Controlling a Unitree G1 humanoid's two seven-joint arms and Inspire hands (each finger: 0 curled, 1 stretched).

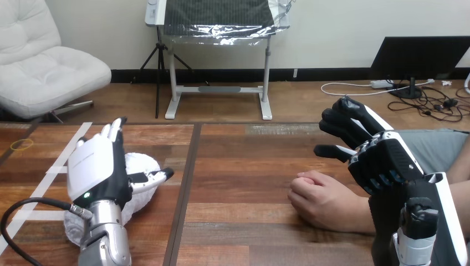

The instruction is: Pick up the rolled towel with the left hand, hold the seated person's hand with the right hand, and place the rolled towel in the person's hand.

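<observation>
Early stage: nothing grasped, nothing handed over.
The left hand [97, 166] is spread over the rolled towel [143, 164] at the near left of the table [238, 160], fingers straight, not closed on it. The right hand [382, 158] hangs loosely open above the person's hand [318, 199], apart from it.

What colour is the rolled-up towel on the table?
White; the head view shows the rolled towel best, partly behind the left hand.
</observation>
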